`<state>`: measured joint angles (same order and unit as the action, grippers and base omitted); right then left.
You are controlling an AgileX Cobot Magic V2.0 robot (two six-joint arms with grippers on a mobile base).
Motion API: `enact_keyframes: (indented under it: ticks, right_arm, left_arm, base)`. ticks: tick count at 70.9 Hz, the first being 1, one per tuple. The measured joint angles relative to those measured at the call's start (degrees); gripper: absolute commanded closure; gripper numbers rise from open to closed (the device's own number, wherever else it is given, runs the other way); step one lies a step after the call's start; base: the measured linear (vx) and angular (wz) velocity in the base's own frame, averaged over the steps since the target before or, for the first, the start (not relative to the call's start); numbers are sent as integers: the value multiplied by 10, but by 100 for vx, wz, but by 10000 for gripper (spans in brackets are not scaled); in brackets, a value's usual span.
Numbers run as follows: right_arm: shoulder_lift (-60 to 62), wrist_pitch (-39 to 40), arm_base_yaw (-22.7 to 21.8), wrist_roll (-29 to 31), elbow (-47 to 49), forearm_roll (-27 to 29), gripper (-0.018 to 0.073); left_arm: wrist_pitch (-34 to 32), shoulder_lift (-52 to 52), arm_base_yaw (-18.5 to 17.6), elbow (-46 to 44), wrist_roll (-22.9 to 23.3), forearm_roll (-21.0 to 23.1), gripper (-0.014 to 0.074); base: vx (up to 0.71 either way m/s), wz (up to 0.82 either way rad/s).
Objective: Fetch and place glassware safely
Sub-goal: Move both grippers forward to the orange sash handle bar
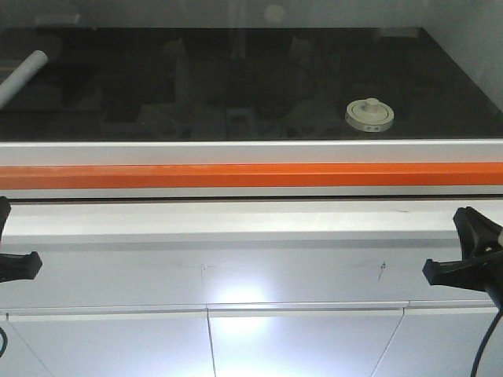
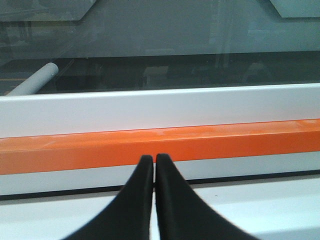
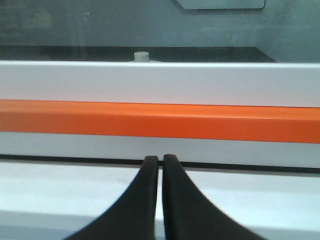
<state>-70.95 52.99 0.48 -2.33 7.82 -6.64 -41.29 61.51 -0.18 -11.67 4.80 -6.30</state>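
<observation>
Front-facing view: the jar (image 1: 369, 118) is being shown standing upright on a dark glossy surface (image 1: 236, 86), toward the right side and near the front edge. Its cream lid (image 1: 380, 112) is being carried on top, with the knob (image 1: 370, 103) pointing up. The jar is not being touched by anything. A white tube (image 1: 22, 76) is being seen lying slantwise at the far left of the same surface, well apart from the jar.

Along the front of the surface, a white rail (image 1: 251, 150) and, just below it, an orange strip (image 1: 251, 174) are being shown running from side to side. A pale ledge (image 1: 251, 224) is lying beneath them.

Both arms are being held low on the near side of the strip, at the lower corners of the front view, well apart from the jar. The left gripper (image 2: 154, 159) is being kept pressed together, with only a hairline gap between its black fingers and nothing between them. The right gripper (image 3: 160, 159) is being held the same way, narrow and empty. In the right wrist view, only the knob is being seen above the rail, slightly left of the gripper's line. In the left wrist view, the tube is being seen at the upper left, beyond the rail.
</observation>
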Motion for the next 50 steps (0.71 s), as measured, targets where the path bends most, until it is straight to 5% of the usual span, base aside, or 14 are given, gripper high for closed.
enact_keyframes:
  ticks: [50]
  right_arm:
    - [-172, 63, 0, 23, 75, -14, 563]
  left_arm:
    - [-57, 45, 0, 0, 0, 0, 603]
  base:
    - [0, 0]
